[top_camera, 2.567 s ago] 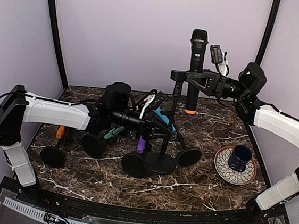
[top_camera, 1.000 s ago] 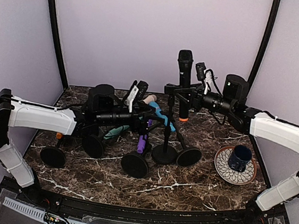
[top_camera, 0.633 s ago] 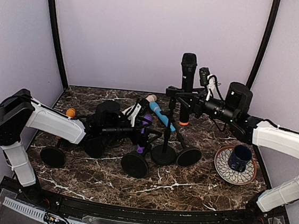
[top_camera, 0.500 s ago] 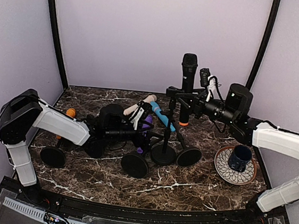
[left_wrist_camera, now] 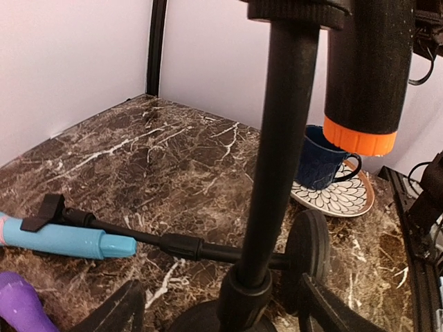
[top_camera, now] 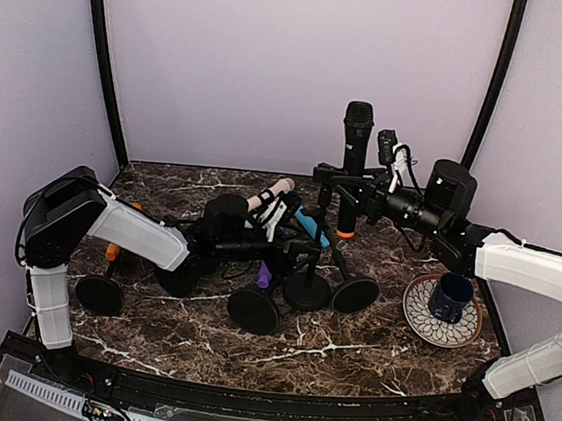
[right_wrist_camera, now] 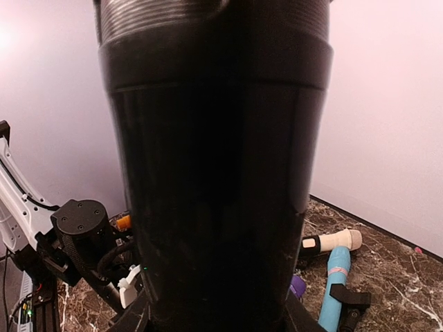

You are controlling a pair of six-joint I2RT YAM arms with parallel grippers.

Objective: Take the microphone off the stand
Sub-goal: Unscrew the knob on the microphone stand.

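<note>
Microphone (top_camera: 353,168) upright near worktop's far edge, right of centre, clamped mid-body in right hand (top_camera: 355,190). Left hand (left_wrist_camera: 221,315) wide, straddling stand (top_camera: 314,236) pole low down, not touching. Probably rigid, smooth, top-heavy, slip-prone: grip mid-barrel, brace stand low.

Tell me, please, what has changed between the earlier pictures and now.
The right hand lowered the black microphone slightly leftward, gripping it throughout. The left hand drew back, then returned, open around the stand pole. Mug and saucer stayed put.
</note>
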